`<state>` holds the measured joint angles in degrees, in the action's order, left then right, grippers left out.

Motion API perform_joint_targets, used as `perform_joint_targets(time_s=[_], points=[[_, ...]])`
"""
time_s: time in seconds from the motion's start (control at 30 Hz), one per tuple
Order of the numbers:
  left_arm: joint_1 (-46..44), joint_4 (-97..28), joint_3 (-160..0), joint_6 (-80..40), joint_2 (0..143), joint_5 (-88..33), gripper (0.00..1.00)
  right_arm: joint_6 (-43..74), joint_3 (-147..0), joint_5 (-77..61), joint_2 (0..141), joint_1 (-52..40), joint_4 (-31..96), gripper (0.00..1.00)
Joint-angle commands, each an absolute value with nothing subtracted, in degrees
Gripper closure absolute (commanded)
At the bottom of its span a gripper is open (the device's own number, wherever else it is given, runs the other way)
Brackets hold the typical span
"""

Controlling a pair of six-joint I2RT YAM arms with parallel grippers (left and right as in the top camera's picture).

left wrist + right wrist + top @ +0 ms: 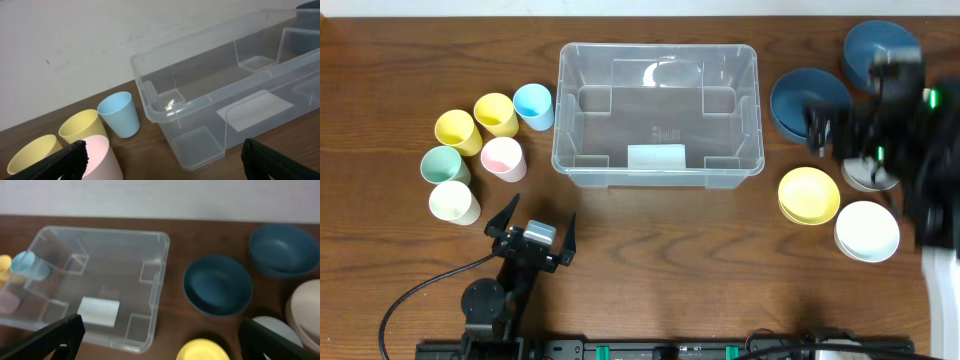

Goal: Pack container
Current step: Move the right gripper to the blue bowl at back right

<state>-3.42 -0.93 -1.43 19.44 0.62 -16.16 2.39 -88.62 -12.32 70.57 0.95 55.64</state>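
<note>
- The container is a large, clear, colourless plastic bin, rectangular with rounded corners and a thick rim.
- It stands upright and open-topped at the far middle of the wooden table, long sides running left to right.
- Moulded ridges step inward along its walls.
- A pale rectangular patch marks its near wall.

A robotics lab setup — wooden table against a plain white wall, black mounting rail and loose cable at its near edge.
</note>
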Motion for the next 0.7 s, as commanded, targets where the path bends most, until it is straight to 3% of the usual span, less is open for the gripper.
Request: perform_joint_targets(time_s=[0.0, 0.13, 0.23, 0.67], points=[[-3.1, -2.7, -0.2, 19.0, 0.3, -16.7, 0.02, 2.5, -97.4, -14.7, 77.8, 1.9, 59.0, 0.01], [-3.1, -2.7, -0.2, 19.0, 0.3, -16.7, 0.02, 0.1, -98.9, -13.5, 82.4, 2.0, 59.0, 0.01], [-3.1, -2.7, -0.2, 19.0, 0.3, -16.7, 0.02, 0.8, -98.9, -9.6, 85.5, 2.9, 58.8, 0.08], [-3.1, -2.7, -0.2, 19.0, 0.3, -16.7, 0.02, 0.5, -98.9, -9.0, 101.7, 5.8, 58.0, 0.24]])
